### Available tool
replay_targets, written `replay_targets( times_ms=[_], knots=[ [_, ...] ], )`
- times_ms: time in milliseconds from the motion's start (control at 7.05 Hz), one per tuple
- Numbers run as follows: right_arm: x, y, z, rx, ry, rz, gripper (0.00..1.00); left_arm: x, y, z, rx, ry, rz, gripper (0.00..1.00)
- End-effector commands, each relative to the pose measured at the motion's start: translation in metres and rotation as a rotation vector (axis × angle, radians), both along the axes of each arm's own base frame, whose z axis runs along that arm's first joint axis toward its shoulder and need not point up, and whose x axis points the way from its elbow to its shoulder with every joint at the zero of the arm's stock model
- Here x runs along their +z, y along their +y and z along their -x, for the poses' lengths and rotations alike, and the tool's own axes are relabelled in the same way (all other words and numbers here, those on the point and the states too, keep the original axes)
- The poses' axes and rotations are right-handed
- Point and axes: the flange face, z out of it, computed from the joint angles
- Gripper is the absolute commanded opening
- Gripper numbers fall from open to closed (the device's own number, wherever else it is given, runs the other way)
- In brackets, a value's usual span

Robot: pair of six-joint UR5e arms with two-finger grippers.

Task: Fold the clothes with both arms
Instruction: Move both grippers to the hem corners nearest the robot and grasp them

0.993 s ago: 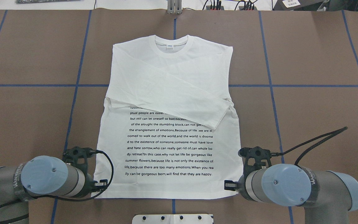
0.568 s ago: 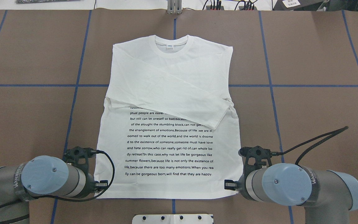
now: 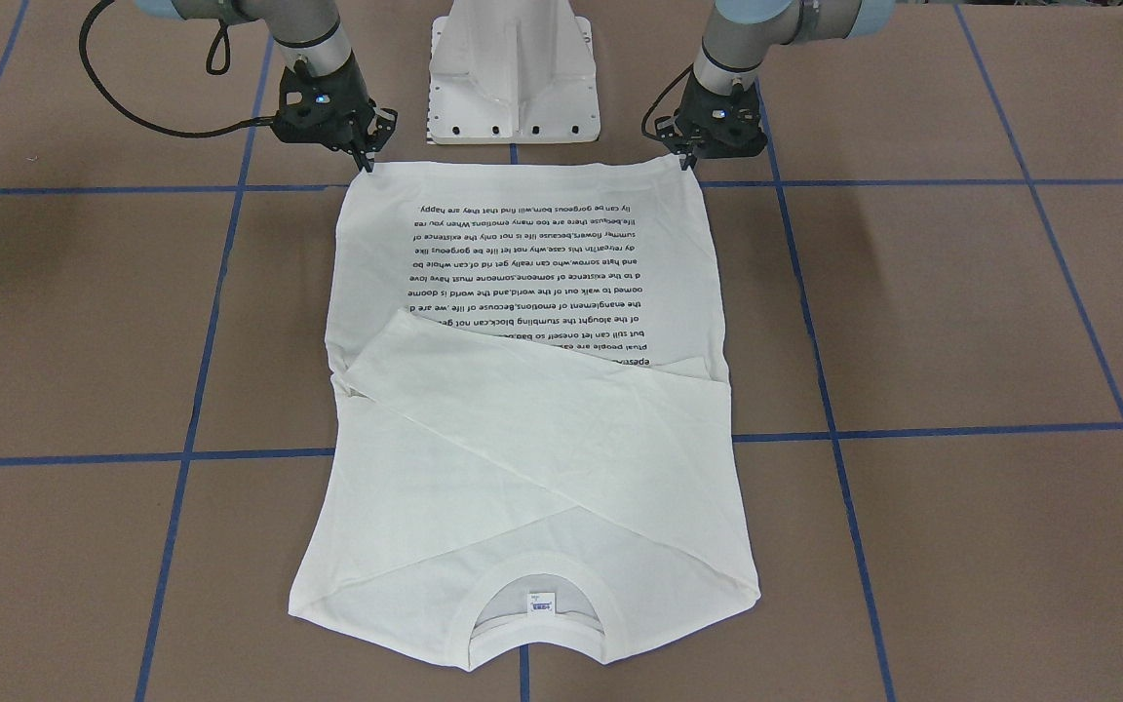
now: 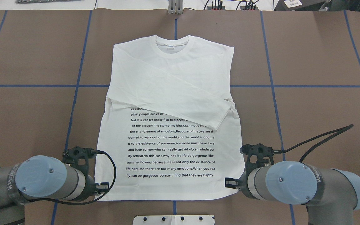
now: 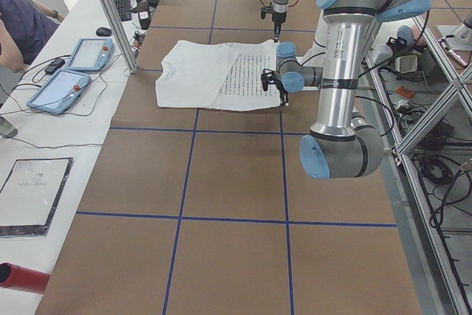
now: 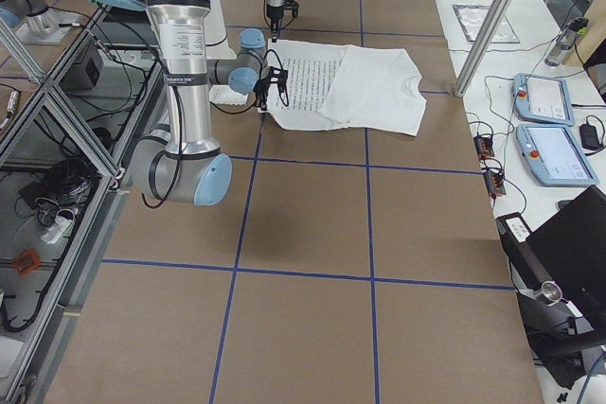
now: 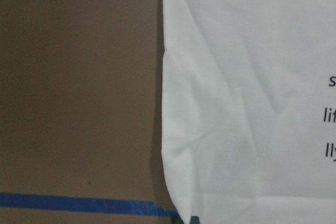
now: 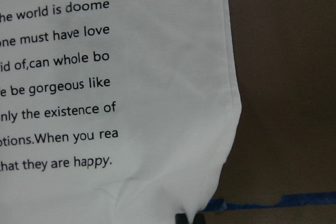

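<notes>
The T-shirt [image 4: 170,93] lies flat and face up on the table [image 4: 308,109] in front of the robot, with its collar [image 4: 172,51] at the far end and its hem at the near end, just beyond the white base [image 3: 513,78]. Both sleeves are folded across the chest. The upper sleeve [image 4: 195,107] slants down to the right and hides the top lines of the black text [image 4: 170,150]. The left gripper [image 3: 686,156] stands at the near left hem corner and the right gripper [image 3: 365,162] at the near right one, both pointing down. In the right wrist view the corner cloth puckers in between the fingertips [image 8: 181,219], so those jaws pinch the hem. In the left wrist view the shirt's edge curves in to a fingertip [image 7: 195,219] in the same way, so those jaws pinch their corner too. The shirt lies across a blue tape line [image 4: 292,86]
</notes>
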Motion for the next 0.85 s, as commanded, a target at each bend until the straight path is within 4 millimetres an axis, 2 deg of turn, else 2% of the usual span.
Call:
replay_targets(
  times_ms=[0,284,710],
  knots=[
    [-0.004,-0.017,-0.017,0.011,-0.017,0.016,0.0,-0.013,0.0,0.01,-0.002,0.012,-0.003,0.0],
    [-0.006,-0.037,-0.031,0.03,-0.03,0.042,0.0,-0.018,-0.016,0.021,-0.012,0.026,-0.035,0.0],
    [-0.004,-0.047,-0.037,0.045,-0.026,0.038,0.0,-0.021,-0.065,0.057,-0.011,0.055,-0.038,0.0]
  ],
)
